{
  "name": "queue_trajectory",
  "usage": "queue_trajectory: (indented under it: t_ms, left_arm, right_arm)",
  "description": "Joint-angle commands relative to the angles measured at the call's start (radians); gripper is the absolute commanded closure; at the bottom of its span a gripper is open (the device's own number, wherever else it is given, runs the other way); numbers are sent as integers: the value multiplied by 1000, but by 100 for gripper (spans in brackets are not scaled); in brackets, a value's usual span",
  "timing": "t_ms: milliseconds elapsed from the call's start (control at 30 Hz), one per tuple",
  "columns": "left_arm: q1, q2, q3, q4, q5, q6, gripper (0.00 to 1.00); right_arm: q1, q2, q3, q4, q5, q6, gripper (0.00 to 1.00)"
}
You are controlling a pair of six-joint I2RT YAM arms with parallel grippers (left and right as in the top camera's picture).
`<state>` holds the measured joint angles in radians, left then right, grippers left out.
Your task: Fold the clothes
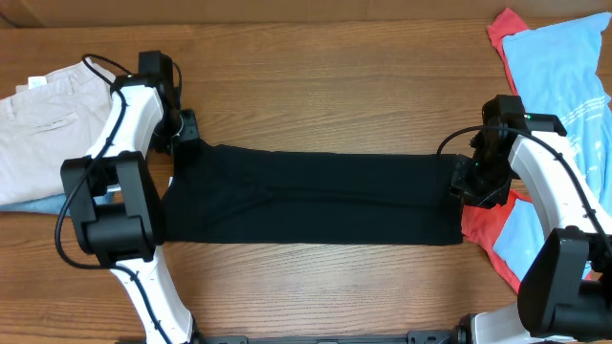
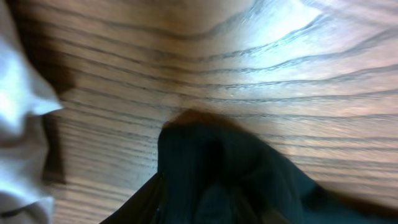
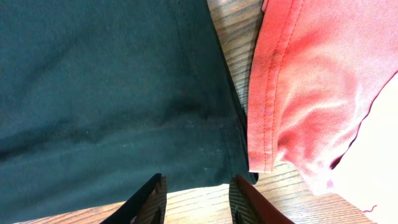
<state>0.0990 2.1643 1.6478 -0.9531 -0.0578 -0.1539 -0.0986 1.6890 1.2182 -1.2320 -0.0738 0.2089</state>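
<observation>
A black garment [image 1: 316, 196] lies flat as a long strip across the middle of the wooden table. My left gripper [image 1: 186, 143] is at its upper left corner. In the left wrist view the black cloth [image 2: 230, 168] bunches up over the jaws [image 2: 211, 211], which are part open. My right gripper [image 1: 469, 182] is at the garment's right edge. In the right wrist view its fingers [image 3: 199, 182] are open and empty over bare wood, just short of the black hem [image 3: 106, 93].
A red garment [image 1: 488, 229] lies against the black strip's right end, also in the right wrist view [image 3: 311, 81]. A light blue garment [image 1: 564, 76] lies at the far right. Beige trousers [image 1: 38, 124] lie at the far left, seen pale in the left wrist view [image 2: 18, 124].
</observation>
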Motion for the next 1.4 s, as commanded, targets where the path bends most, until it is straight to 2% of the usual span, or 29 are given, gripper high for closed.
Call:
queue_trajectory:
  t_ms: [0, 200, 333, 367, 467, 633, 767, 1100, 1367]
  left_arm:
    - [6, 58, -1, -5, -24, -2, 63]
    - [7, 58, 12, -38, -27, -3, 61]
    - [9, 10, 93, -112, -28, -3, 61]
    - [10, -6, 117, -131, -28, -3, 60]
    - [15, -74, 184, -187, -27, -8, 57]
    - [12, -174, 215, -241, -10, -7, 46]
    - [12, -198, 214, -293, 52, -7, 45]
    - [12, -193, 206, -323, 51, -6, 46]
    - [12, -193, 206, -330, 51, -6, 46]
  right_arm:
    - [-6, -11, 21, -1, 6, -1, 63]
    - [-6, -11, 21, -1, 6, -1, 63]
    - [-6, -11, 21, 3, 19, 0, 62]
    - [-8, -11, 21, 5, 24, 0, 56]
    - [-19, -11, 21, 9, 29, 0, 52]
    - [-67, -11, 18, 39, 27, 0, 35]
    - [-87, -3, 8, 61, -32, -36, 36]
    - [-88, 57, -52, 217, -63, -57, 40]
    - [-86, 126, -102, 271, -71, -58, 41]
